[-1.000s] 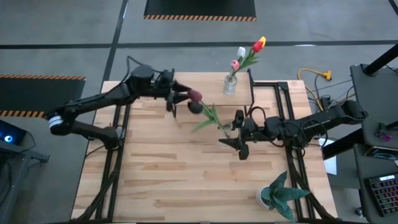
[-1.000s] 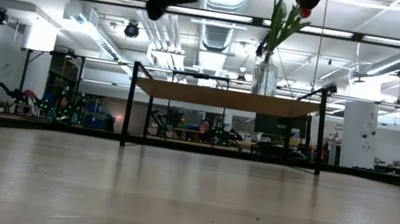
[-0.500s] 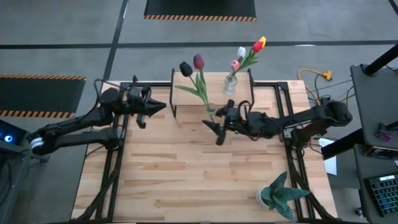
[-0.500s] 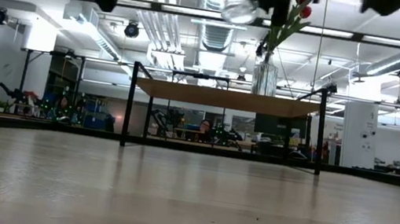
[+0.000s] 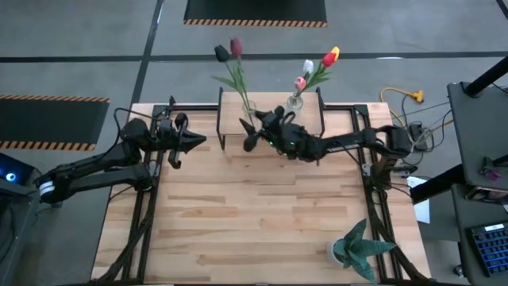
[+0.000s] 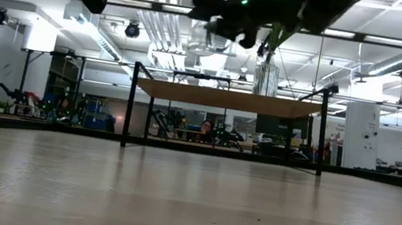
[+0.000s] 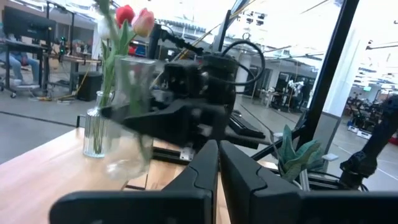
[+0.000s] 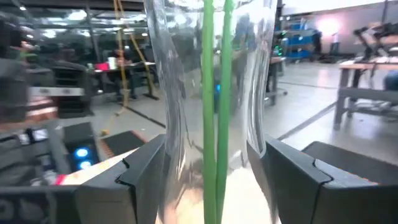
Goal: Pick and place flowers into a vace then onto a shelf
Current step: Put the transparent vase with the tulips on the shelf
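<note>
one vase [image 5: 294, 102] on shelf [image 5: 230, 111] — plant [image 5: 359, 248] front-right

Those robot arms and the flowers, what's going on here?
The right hand grips a clear glass vase holding two dark tulips and has it above the small wooden shelf. A second vase of flowers already stands on that shelf. The left hand is shut and empty, off to the shelf's left side.

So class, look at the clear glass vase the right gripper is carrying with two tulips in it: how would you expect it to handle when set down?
The glass vase is smooth and curved between the right gripper fingers, so probably slippery. It is narrow, and the long-stemmed tulips lean well out above it, so likely top-heavy and apt to tip. Being glass, it is probably fragile.
</note>
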